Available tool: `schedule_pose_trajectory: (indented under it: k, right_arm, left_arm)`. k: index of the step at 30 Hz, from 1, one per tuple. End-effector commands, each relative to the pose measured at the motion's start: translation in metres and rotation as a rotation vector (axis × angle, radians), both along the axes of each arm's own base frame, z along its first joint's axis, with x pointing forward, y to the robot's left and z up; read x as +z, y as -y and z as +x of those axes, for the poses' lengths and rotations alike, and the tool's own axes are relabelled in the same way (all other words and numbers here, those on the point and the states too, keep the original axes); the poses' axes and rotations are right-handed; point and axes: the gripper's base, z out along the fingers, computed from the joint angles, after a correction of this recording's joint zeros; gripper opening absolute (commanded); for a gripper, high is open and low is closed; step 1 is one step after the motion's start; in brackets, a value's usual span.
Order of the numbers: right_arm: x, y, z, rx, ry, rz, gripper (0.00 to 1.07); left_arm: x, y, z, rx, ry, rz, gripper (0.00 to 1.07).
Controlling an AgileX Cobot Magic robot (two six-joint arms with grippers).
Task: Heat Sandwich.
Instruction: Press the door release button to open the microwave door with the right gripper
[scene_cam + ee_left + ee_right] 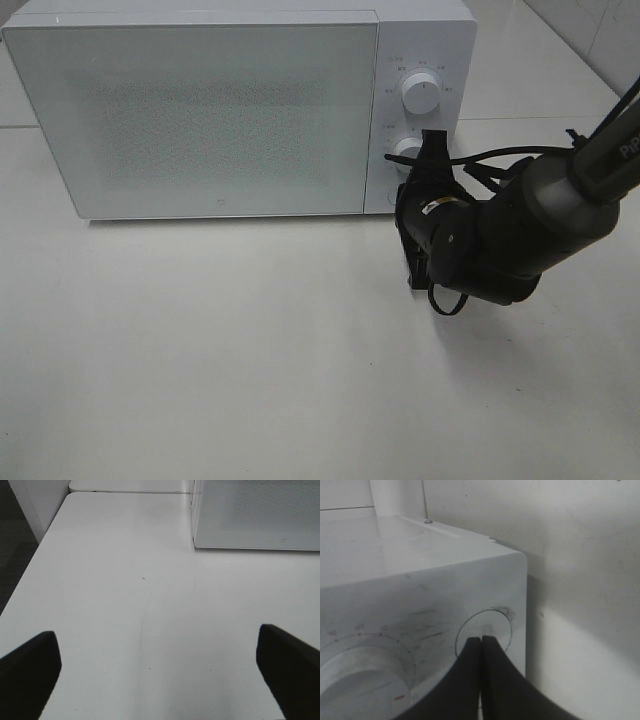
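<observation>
The sandwich is out of view in every frame. A white microwave (pixel 200 110) stands at the back of the table with its door closed. My right gripper (pixel 402 192) is shut, and in the right wrist view its joined tips (pixel 481 640) rest against the round button (pixel 492 625) at the bottom of the control panel. The lower dial (pixel 360 675) sits just beside the button. My left gripper (pixel 156 632) is open over bare table, nothing between its black fingers (pixel 30 665), with the microwave's front corner (pixel 255 515) ahead of it.
Two white dials (pixel 420 95) (pixel 405 152) are on the microwave's panel. The right arm (pixel 530 220) reaches in from the right with cables looped around it. The white table (pixel 250 350) stretches in front; its left edge (pixel 30 565) drops to a dark floor.
</observation>
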Motion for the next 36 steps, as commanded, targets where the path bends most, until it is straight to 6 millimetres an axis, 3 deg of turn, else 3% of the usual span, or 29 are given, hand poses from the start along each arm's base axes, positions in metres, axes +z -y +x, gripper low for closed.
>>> schedule_pose_trajectory:
  k: [1, 28, 36]
  right_arm:
    - [0.0, 0.0, 0.002, 0.008, -0.006, -0.004, 0.0]
    - [0.0, -0.008, 0.026, -0.051, 0.119, 0.009, 0.0]
    - [0.012, -0.009, 0.04, -0.077, 0.207, -0.006, 0.0]
  left_arm:
    - [0.0, 0.0, -0.002, 0.002, 0.025, -0.001, 1.0]
    - [0.0, 0.0, -0.002, 0.002, 0.025, -0.001, 1.0]
    - [0.0, 0.0, -0.002, 0.002, 0.025, -0.001, 1.0]
